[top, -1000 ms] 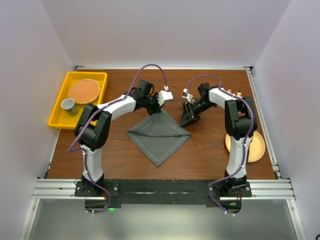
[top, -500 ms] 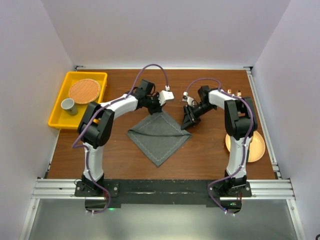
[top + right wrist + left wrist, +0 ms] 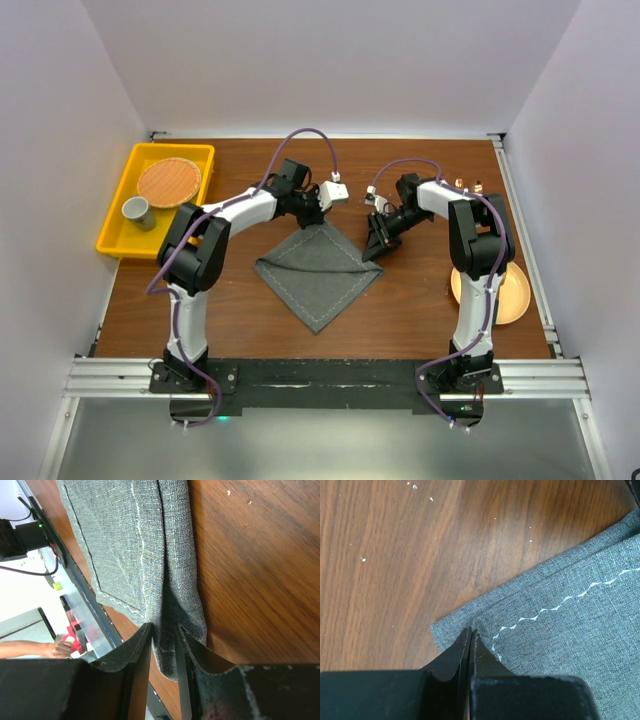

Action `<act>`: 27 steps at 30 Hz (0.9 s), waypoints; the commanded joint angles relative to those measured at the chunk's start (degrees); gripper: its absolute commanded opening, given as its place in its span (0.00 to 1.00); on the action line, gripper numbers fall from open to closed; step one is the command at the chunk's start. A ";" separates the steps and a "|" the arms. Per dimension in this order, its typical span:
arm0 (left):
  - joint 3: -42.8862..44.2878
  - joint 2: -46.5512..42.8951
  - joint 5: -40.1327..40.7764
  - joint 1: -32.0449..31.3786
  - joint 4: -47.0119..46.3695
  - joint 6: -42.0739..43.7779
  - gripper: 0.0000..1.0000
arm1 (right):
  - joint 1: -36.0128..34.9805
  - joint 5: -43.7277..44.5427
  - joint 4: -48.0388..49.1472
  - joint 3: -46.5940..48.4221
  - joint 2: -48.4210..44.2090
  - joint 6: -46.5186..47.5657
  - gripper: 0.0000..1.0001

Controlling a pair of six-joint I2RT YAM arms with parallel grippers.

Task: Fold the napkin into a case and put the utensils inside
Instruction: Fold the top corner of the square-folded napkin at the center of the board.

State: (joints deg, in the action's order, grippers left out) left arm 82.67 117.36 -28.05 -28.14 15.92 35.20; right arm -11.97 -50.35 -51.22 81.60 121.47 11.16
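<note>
Robotics lab test cell: plain white enclosure walls (image 3: 330,70), aluminium base rail (image 3: 110,378), wooden table (image 3: 400,310)

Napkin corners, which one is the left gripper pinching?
The corner of the napkin farthest from the robot: the left gripper is shut on it. The right gripper is still part open around the right-hand corner; the other two lie free.

The napkin (image 3: 318,272) is showing as coarse, matt woven cloth with paler stitching. The table (image 3: 405,305) is looking like smooth, faintly glossy wood.
</note>
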 commanded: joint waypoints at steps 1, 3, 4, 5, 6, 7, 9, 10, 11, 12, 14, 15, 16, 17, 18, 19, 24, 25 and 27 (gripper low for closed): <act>1.79 0.24 0.37 0.46 -2.56 1.10 0.00 | -0.16 0.69 0.51 0.13 -0.80 0.36 0.30; 2.05 0.50 0.63 0.46 -2.74 1.53 0.00 | -0.25 0.86 0.68 0.14 -0.80 0.27 0.30; 2.14 0.50 0.72 0.54 -2.83 1.62 0.00 | -0.25 0.87 0.68 0.14 -0.62 0.27 0.30; 2.49 0.67 0.89 0.46 -2.91 1.71 0.00 | -0.16 0.87 0.68 0.14 -0.71 0.18 0.29; 2.67 1.02 0.98 0.54 -2.74 1.80 0.00 | -0.25 0.95 0.77 0.14 -0.62 0.09 0.28; 3.02 1.11 0.98 0.46 -2.65 1.80 0.00 | -0.25 1.04 0.86 0.14 -0.62 0.09 0.28; 3.02 1.38 0.81 0.46 -2.39 1.80 0.00 | -0.25 1.04 0.86 0.14 -0.53 0.01 0.27; 3.02 1.38 0.72 0.46 -2.30 1.80 0.00 | -0.16 1.13 0.95 0.14 -0.53 0.00 0.26; 2.93 1.38 0.72 0.54 -2.21 1.80 0.00 | -0.25 1.22 1.04 0.14 -0.45 0.00 0.26; 2.84 1.47 0.72 0.46 -2.30 1.80 0.00 | -0.34 1.30 1.04 0.05 -0.44 0.00 0.25; 2.58 1.47 0.81 0.46 -2.30 1.80 0.00 | -0.34 1.30 1.21 -0.04 -0.44 -0.08 0.25; 2.49 1.47 0.89 0.46 -2.30 1.89 0.00 | -0.34 1.39 1.39 -0.21 -0.44 -0.17 0.24; 2.14 1.38 1.16 0.46 -2.47 1.89 0.00 | -0.25 1.57 1.47 -0.30 -0.44 -0.17 0.24; 2.05 1.38 1.59 0.46 -2.56 1.89 0.00 | -0.25 1.66 1.39 -0.39 -0.44 -0.17 0.24; 1.97 1.38 1.77 0.54 -3.00 1.80 0.00 | -0.34 1.66 1.56 -0.57 -0.44 -0.17 0.20; 1.70 1.29 1.77 0.54 -3.09 1.89 0.00 | -0.25 1.83 1.56 -0.74 -0.53 -0.17 0.18; 1.96 1.64 1.25 0.54 -3.62 0.66 0.00 | -0.43 2.27 2.35 -1.27 -0.80 -0.79 0.14; 2.05 1.64 1.25 0.54 -3.44 0.48 0.05 | -0.51 2.27 2.44 -1.36 -0.80 -0.87 0.13; 2.05 0.86 1.42 0.72 -3.18 -0.39 0.14 | -0.51 2.62 2.62 -1.36 -0.80 -1.05 0.13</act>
State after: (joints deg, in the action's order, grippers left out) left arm 83.50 118.52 -26.63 -28.14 14.55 35.57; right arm -12.08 -48.64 -49.52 80.49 121.47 10.50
